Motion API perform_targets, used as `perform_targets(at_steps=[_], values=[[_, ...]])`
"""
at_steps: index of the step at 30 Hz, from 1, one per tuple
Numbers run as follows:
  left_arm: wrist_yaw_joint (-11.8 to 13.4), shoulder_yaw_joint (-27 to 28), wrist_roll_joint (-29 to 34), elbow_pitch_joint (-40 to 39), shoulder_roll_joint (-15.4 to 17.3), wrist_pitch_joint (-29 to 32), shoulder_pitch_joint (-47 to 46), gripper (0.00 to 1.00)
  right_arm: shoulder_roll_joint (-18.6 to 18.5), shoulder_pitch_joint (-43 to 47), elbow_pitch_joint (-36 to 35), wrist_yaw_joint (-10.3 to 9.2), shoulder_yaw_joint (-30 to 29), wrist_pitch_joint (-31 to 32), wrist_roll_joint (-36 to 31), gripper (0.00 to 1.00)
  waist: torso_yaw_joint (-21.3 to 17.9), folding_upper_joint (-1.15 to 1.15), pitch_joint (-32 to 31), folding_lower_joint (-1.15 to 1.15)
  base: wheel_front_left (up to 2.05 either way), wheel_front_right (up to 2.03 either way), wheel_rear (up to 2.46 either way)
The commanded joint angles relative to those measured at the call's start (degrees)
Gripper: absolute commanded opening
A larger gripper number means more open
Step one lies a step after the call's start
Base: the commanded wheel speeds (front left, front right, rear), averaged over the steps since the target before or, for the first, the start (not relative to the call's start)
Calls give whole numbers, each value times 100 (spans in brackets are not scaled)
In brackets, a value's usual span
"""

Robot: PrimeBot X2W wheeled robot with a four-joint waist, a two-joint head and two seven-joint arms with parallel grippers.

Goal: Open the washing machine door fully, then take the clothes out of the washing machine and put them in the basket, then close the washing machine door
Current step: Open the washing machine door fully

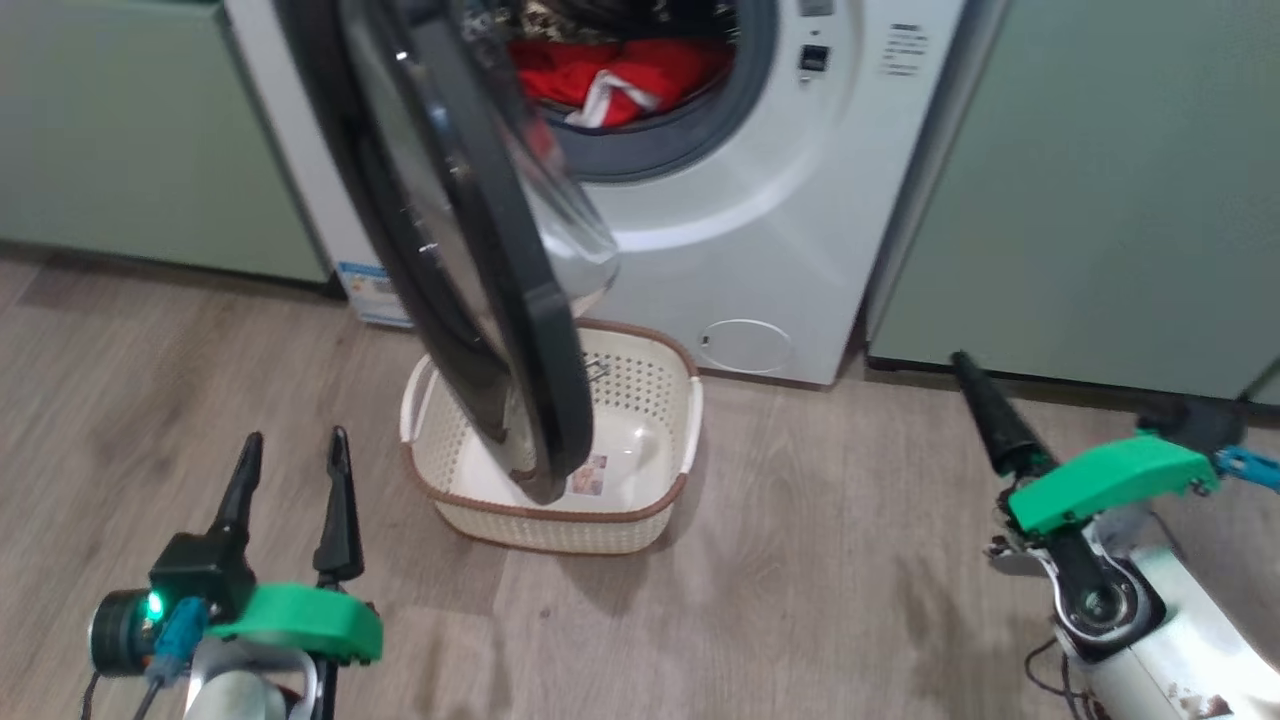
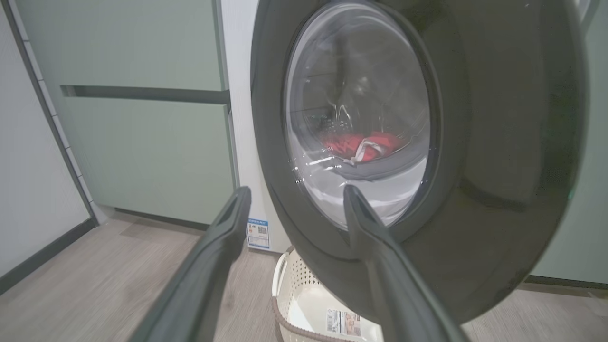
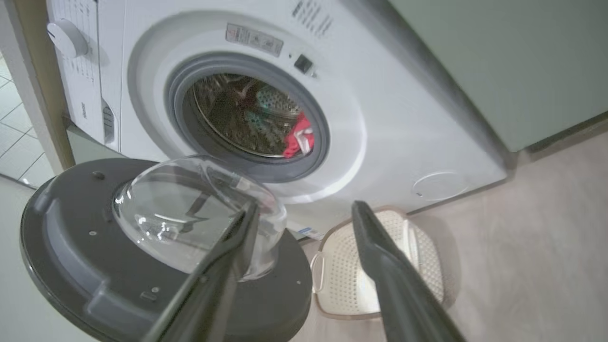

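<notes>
Open jaws before the open washer.
The left gripper (image 1: 294,440) and right gripper (image 3: 305,209) have their jaws apart, empty. The glossy black round door (image 1: 470,250) stands swung out above the cream perforated basket (image 1: 655,400). The red garment (image 1: 610,75) lies inside the white washing machine (image 1: 780,220).

The washing machine door (image 1: 545,360) overhangs the basket (image 1: 560,530); the drum mouth (image 3: 247,118) stands open.

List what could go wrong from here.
1. The round glossy black door stands only part open across the grey-rimmed drum mouth; an arm reaching for the red garment with white trim may hit it.
2. The cream perforated plastic basket sits below the door's lower edge; a dropped garment could catch there or miss.
3. Left gripper and right gripper are open, off the door; it may swing.
</notes>
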Motion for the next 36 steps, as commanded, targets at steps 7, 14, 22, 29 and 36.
perform_targets(at_steps=[7,14,22,29,36], values=[[-153,442,97,-127,64,-37,-115,100,-635,-31,-109,43,704,-1455,-1043,100,-396,0,-165,0,0,0,0],[-209,534,108,-127,62,-37,-88,100,-322,428,-576,43,-599,-1464,-2765,100,-586,0,-218,0,0,0,0],[-233,549,86,-111,60,-37,-90,100,144,1120,-1293,43,-1702,-1465,-4823,100,-751,0,-238,0,0,0,0],[-220,506,64,-30,59,-37,-96,100,458,1591,-1415,43,-2100,-1466,-5556,100,-755,0,-252,0,0,0,0],[-179,450,32,30,59,-37,-84,100,584,1752,-1414,43,-2134,-1466,-5807,100,-779,0,-244,0,0,0,0]])
